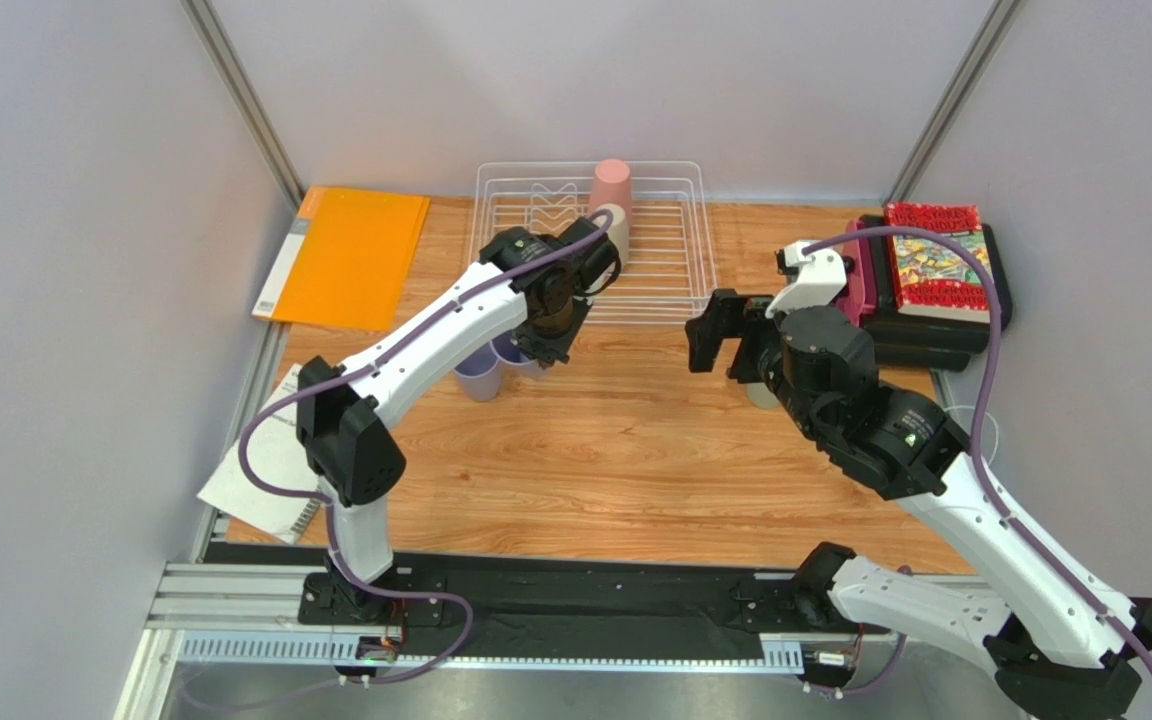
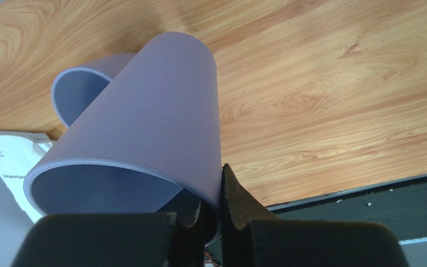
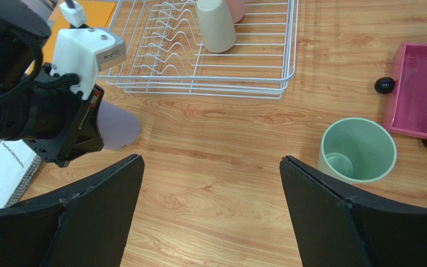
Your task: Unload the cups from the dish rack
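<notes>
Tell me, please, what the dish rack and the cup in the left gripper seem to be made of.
The dish rack looks like white-coated metal wire: thin bent rods. The lavender cup in the left gripper looks like matte plastic: thin wall, even colour, no glare.

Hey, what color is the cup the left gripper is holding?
Lavender; the cup shows best in the left wrist view.

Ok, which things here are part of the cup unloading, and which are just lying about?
Job: dish rack; pink cup and beige cup in it; sage green cup on the table; lavender cup in the left arm's jaws; second lavender cup beside it.
Lying about: orange folder; white booklet; pink tray.
</notes>
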You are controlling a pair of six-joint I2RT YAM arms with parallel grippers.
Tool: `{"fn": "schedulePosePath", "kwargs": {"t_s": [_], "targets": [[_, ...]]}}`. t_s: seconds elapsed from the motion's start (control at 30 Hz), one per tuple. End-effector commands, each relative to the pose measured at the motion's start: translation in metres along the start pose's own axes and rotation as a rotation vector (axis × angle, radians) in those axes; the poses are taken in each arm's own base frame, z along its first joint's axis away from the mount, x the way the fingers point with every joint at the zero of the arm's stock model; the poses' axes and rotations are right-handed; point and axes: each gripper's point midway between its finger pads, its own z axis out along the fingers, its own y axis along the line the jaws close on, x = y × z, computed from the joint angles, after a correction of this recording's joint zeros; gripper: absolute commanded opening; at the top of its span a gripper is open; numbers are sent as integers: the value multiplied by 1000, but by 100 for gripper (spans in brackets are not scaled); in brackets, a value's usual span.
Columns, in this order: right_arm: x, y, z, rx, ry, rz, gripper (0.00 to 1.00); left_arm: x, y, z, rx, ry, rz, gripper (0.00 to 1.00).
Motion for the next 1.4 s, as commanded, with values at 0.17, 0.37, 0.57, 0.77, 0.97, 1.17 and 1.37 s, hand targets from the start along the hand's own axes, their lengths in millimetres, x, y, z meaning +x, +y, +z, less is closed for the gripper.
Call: {"fn": "schedulePosePath", "kwargs": {"t_s": [0.17,0.37,0.57,0.77,0.97,1.17,1.37], "targets": [[-3,4,5,-17,-31,-9,100,-24,-25,25,78,29,92,0],[-1,3,7,-11,-34,-15,100,-15,-16,50,70,95,65,0],[-1,3,9,-12,-44,-18,100,-5,-2,65,67,132,33,0],[4,5,13,-14,-37,-15,100,-4,-4,73,84,146,39,0],[7,4,15,-13,-30,-17,100,-1,-9,78,102,169,33,2],[8,6,16,-17,-27,-16,100,-1,-7,74,97,155,19,24],[7,6,15,-18,-28,-12,100,-4,-3,69,72,133,11,47]]}}
